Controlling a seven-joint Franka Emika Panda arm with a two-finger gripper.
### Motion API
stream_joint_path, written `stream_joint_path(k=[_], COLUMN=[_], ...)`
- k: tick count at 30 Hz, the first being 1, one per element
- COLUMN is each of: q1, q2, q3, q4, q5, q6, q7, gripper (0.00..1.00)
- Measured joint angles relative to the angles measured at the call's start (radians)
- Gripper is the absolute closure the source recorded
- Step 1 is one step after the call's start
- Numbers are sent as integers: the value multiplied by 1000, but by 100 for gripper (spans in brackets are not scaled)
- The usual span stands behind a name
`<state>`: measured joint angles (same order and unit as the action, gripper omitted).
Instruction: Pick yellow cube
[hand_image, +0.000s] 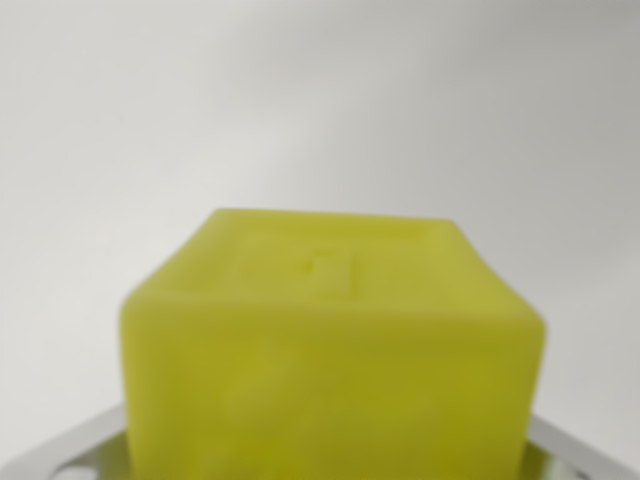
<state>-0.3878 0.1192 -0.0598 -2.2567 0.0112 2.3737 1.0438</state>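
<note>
Wrist view, close range. The yellow cube (330, 365) fills the lower middle of the frame and is out of focus, its edges soft. Two of its faces show: a broad near face that runs off the bottom edge of the frame, and a face above it that narrows toward the far side and carries a faint raised or pressed mark, too blurred to read.

Pale metal parts (60, 455) flank the cube at the bottom corners, one on the wrist view's left and one on the wrist view's right. They lie just beside or behind the cube's lower edges; these may be parts of the gripper, though the blur and the cropping leave this uncertain. The fingertips themselves are not visible, so whether the jaws are open, closed, or clamped on the cube cannot be told from this view. The cube sits centred between the two metal parts, very near the camera.

Behind the cube lies a plain white-grey surface (320, 100), evenly lit, with a soft shadow gradient toward the upper right.
</note>
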Motion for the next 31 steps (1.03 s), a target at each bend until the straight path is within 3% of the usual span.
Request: stream_joint_path(k=[21, 31], q1=[0, 0], q2=[-82, -87], q3=[0, 0], q4=[46, 50], q5=[-7, -8], q6=[-127, -136], q7=[5, 6], gripper=[100, 100])
